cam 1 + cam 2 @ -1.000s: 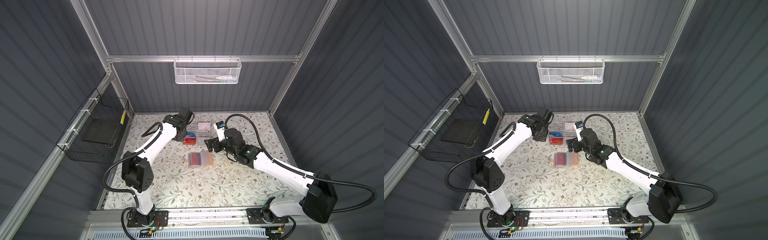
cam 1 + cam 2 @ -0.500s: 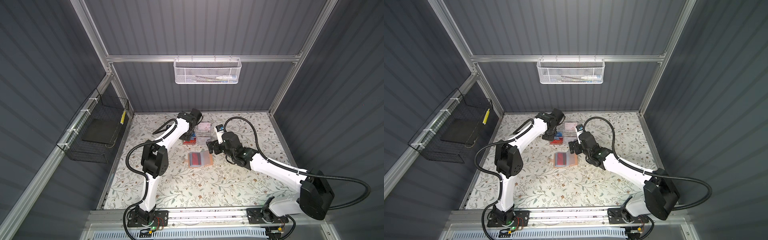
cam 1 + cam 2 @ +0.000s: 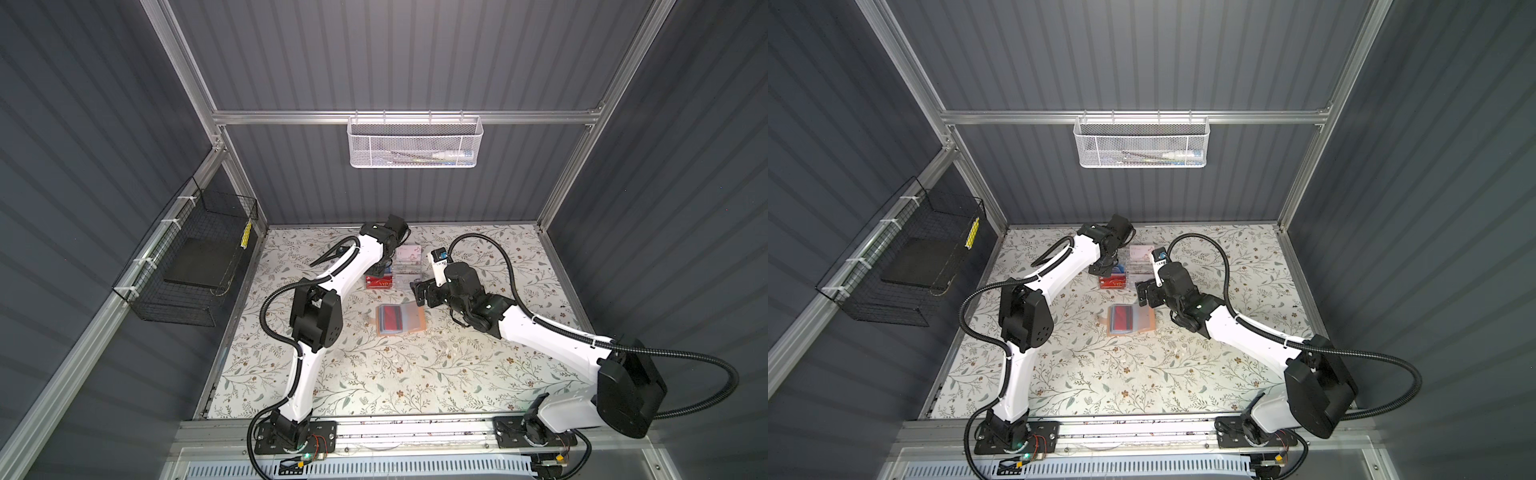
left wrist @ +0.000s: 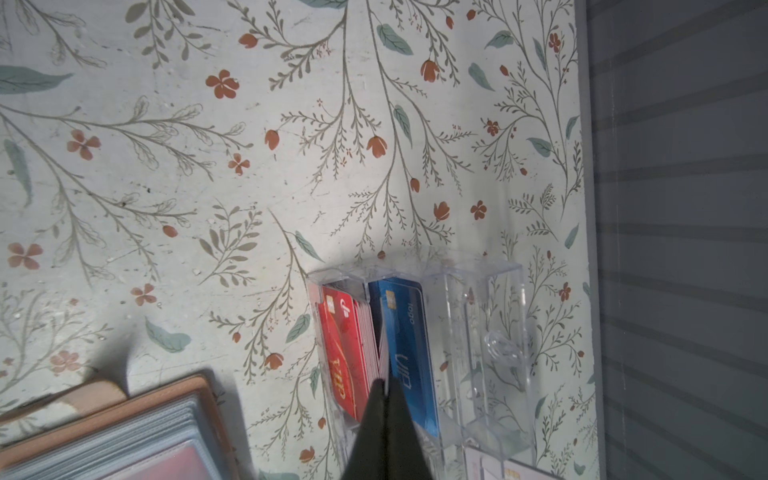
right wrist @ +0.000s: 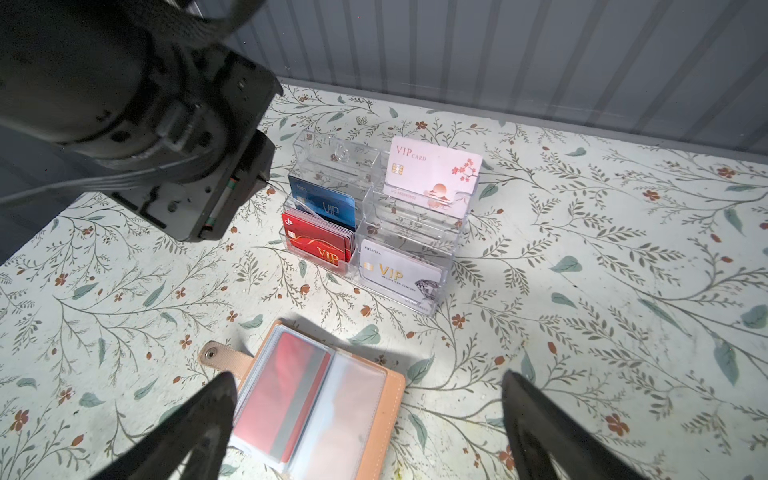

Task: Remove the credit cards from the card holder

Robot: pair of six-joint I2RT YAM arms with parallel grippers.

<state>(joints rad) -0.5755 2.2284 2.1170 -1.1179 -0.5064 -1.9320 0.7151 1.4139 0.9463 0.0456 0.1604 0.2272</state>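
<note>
Tan card holder lies open, red card inside clear sleeve.

tan card holder, open flat, red card w/in sleeve

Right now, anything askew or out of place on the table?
One thing: in the clear acrylic box, the red card stack is splayed, its back cards leaning toward the blue card, right where the shut left hand sits. The card holder lies open and flat; nothing spilled or damaged.
</note>
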